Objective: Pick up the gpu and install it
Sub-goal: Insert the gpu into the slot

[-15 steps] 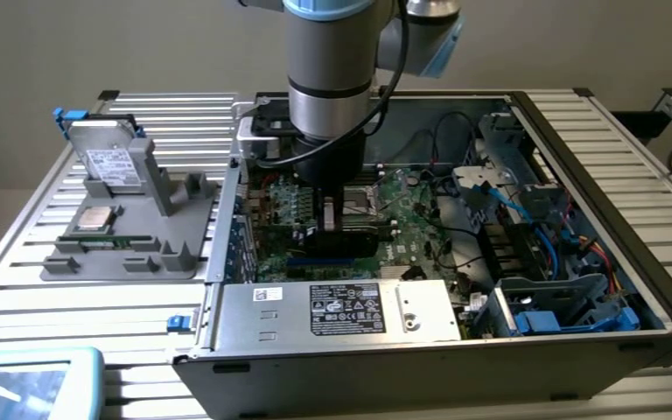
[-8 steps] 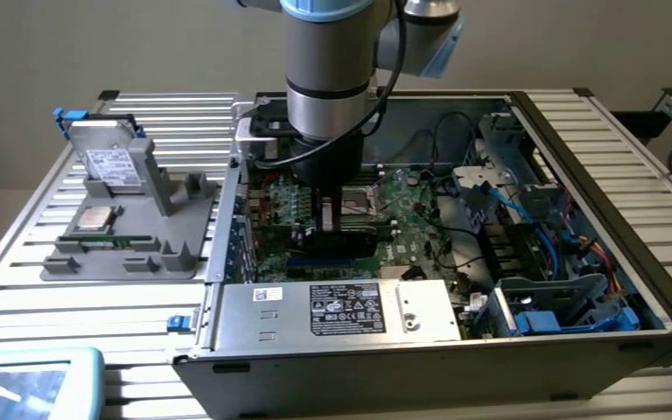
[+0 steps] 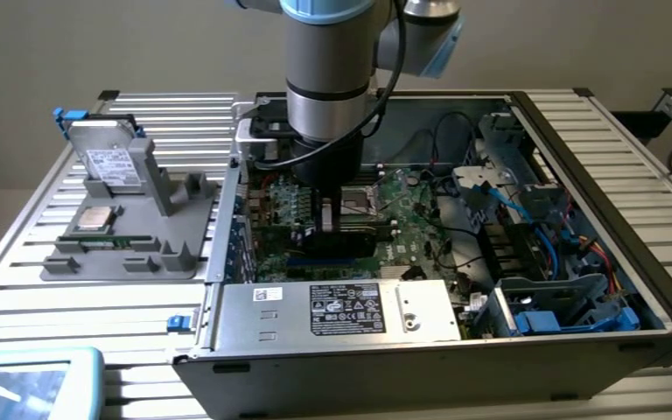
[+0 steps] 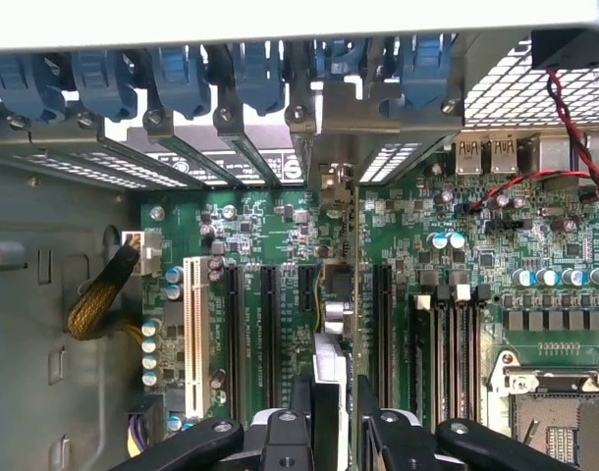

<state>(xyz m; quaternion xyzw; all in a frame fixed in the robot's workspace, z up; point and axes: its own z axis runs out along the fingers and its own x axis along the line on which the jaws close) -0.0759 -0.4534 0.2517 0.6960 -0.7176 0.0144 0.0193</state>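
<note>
Pincer (image 3: 339, 226) first: from the exterior view we see it lowered inside the open computer case (image 3: 616, 262), over the motherboard (image 3: 412, 210), with a dark, flat card, which we take for the gpu (image 3: 342, 234), held edge-down between its fingers just above the board. We judge the step in hand to be the install itself, the card poised over or starting into its slot; from here we cannot tell whether it is already seated. Off to the exterior view's left, a grey holder (image 3: 137, 236) carries the hard drive (image 3: 112, 162) and a small chip, well apart from the work.

From the wrist view we get what the outside camera hides: the 2 black fingers (image 4: 280, 432) are clamped on the card's edge, and the gpu (image 4: 331, 368) runs away from them toward the rear bracket openings (image 4: 324, 157), lying along the row of dark expansion slots (image 4: 270, 334) beside the white slot (image 4: 193, 334). We judge the next move calls for a straight push with the bracket end lined up with its opening.
</note>
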